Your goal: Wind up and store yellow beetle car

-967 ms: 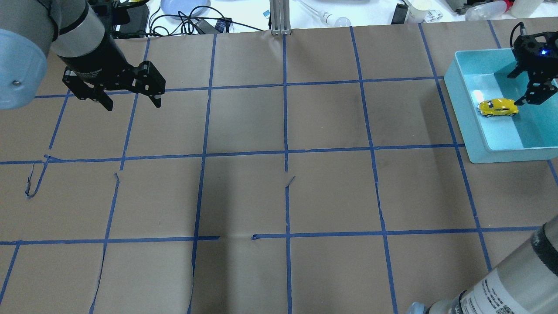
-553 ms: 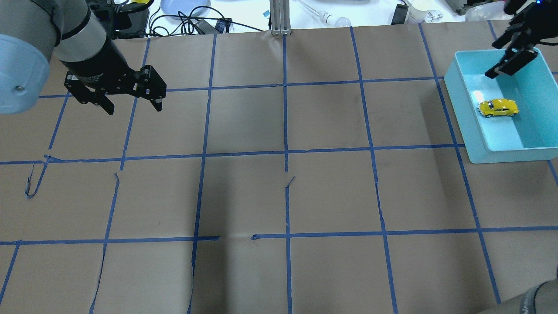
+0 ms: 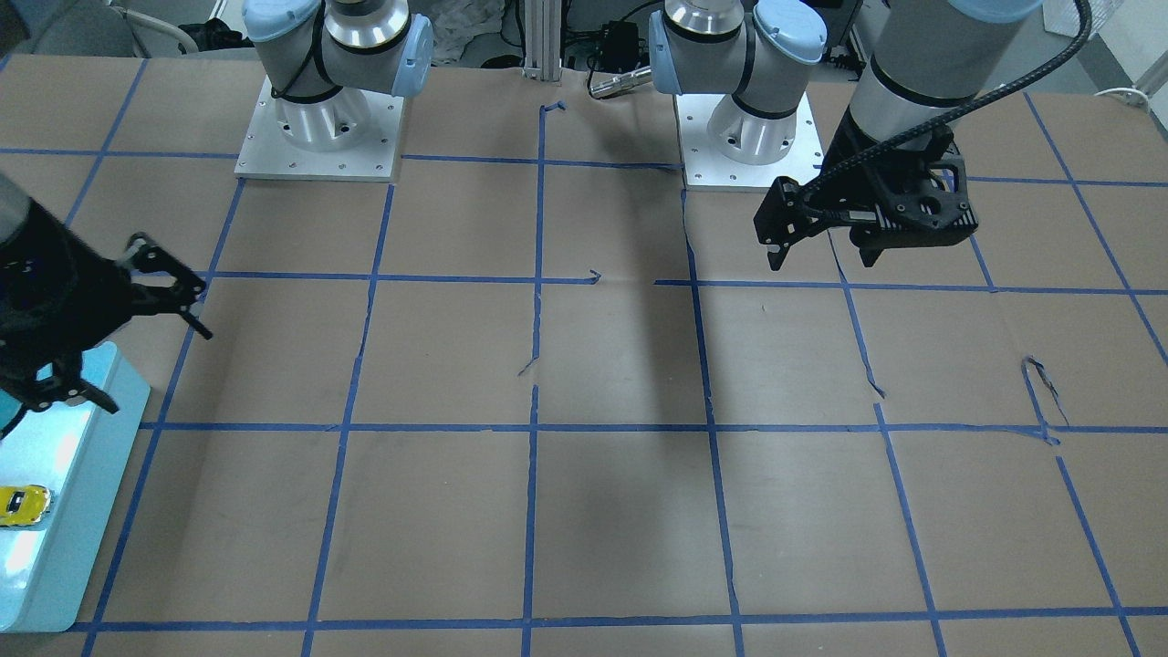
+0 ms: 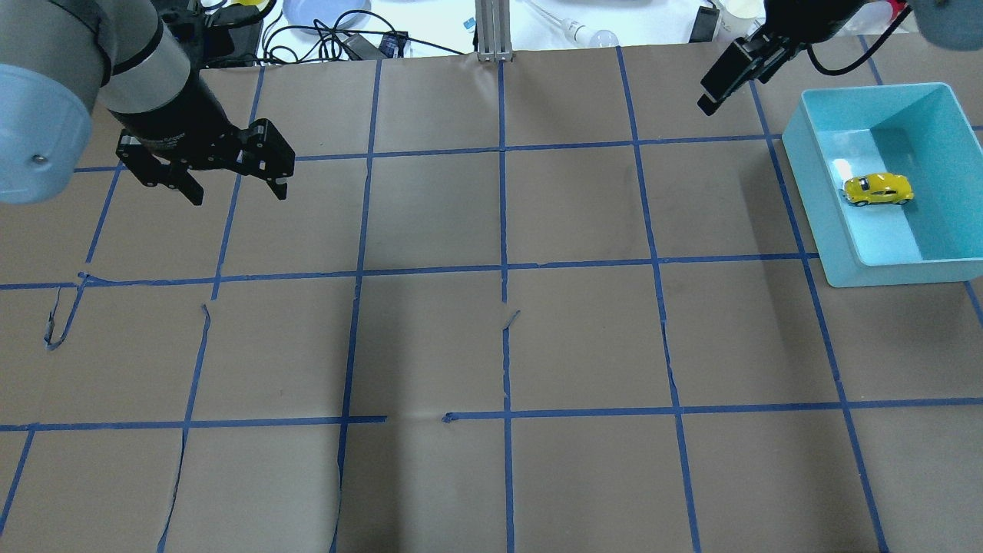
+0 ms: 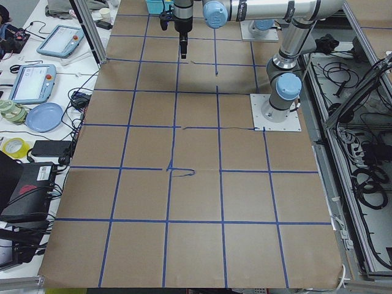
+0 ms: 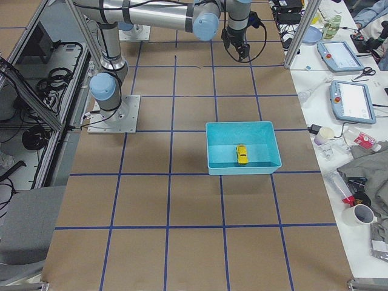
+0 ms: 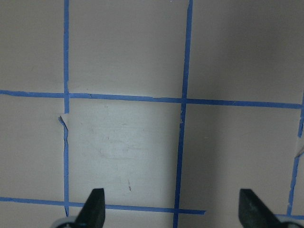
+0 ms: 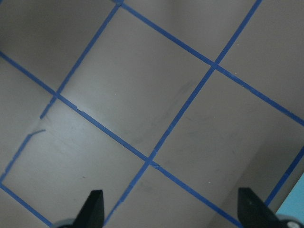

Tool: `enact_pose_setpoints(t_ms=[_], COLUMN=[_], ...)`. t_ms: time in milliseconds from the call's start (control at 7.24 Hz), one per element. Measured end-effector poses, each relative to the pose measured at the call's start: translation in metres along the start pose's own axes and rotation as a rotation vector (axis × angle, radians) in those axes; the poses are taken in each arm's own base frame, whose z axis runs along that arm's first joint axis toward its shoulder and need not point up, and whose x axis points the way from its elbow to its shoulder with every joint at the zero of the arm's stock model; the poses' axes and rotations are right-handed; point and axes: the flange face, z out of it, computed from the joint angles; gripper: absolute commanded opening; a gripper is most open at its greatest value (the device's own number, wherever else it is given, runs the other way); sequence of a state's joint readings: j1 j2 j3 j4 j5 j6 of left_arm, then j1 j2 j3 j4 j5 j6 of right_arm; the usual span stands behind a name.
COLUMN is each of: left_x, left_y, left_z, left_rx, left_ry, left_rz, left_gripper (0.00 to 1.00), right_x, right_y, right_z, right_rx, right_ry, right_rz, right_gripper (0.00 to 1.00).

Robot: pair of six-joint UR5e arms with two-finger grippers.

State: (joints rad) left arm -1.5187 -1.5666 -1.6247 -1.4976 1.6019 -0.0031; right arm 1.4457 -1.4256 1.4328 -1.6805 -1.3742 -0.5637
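The yellow beetle car point(image 4: 878, 190) lies alone on the floor of the teal bin point(image 4: 814, 201) at the table's right end. It also shows in the front view point(image 3: 23, 504) and the right-side view point(image 6: 242, 154). My right gripper point(image 4: 722, 81) is open and empty. It hangs high above the paper, to the left of the bin and clear of it point(image 3: 151, 360). Its wrist view shows only taped paper between its fingertips point(image 8: 173, 209). My left gripper point(image 4: 236, 192) is open and empty over the far left of the table point(image 3: 821, 263).
Brown paper with a blue tape grid covers the table; some tape strips are torn. The two arm bases point(image 3: 319, 128) stand at the robot's edge. Cables, a blue plate point(image 4: 322, 11) and an aluminium post point(image 4: 491, 31) lie beyond the far edge.
My right gripper has risen out of the teal bin and moved left, away from the car. The car stays where it lay in the bin. My left gripper has barely moved.
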Motion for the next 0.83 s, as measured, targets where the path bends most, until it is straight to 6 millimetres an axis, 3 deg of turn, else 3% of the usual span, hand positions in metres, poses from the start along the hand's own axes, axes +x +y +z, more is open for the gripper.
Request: enact_pose_setpoints(t_ms=[276, 553, 829], left_x=[0.000, 0.000, 0.000], left_y=[0.000, -0.001, -0.001], left_z=[0.000, -0.001, -0.001], left_rx=[0.002, 0.007, 0.007], left_ry=[0.001, 0.001, -0.001], left_rz=[0.000, 0.000, 0.000], left_gripper=[1.00, 1.00, 1.00], right_x=[-0.047, -0.098, -0.098], right_y=[0.010, 0.015, 0.022], right_z=[-0.026, -0.033, -0.034], right_rx=[0.004, -0.031, -0.060], right_ry=[0.032, 0.123, 0.148], right_rz=[0.337, 0.359, 0.372], right_gripper=[1.00, 1.00, 1.00])
